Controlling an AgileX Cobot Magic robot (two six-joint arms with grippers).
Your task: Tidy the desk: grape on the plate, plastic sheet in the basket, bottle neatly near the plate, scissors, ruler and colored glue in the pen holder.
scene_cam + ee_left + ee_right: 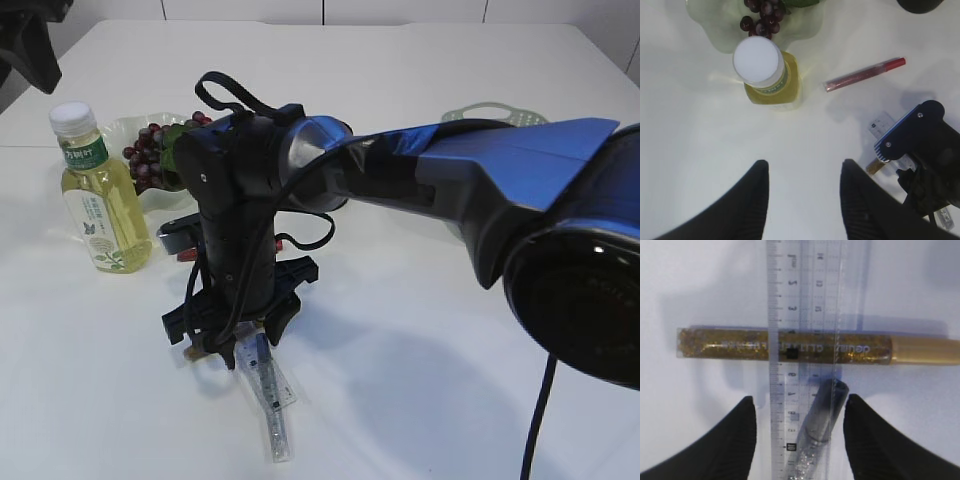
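My right gripper [800, 396] stands open, pointing down with its fingers on either side of a clear ruler [805, 315] and a silver glitter glue tube [824, 415] that lies under it. A gold glitter glue tube [740, 346] lies crosswise just beyond. In the exterior view the right gripper [238, 348] hangs over the ruler [272, 395]. My left gripper [805, 161] is open and empty above bare table. A yellow-drink bottle [765, 70] stands upright beside the pale green plate [715, 30] that holds the grape bunch [762, 17]. A red glue tube [865, 75] lies to its right. Scissors and plastic sheet are out of view.
The right arm [470, 180] crosses the table from the right and hides much of its middle. A pale green basket rim [495, 110] shows at the back right. The bottle [95, 190] stands left of the right gripper. White table [420, 380] spreads to the front right.
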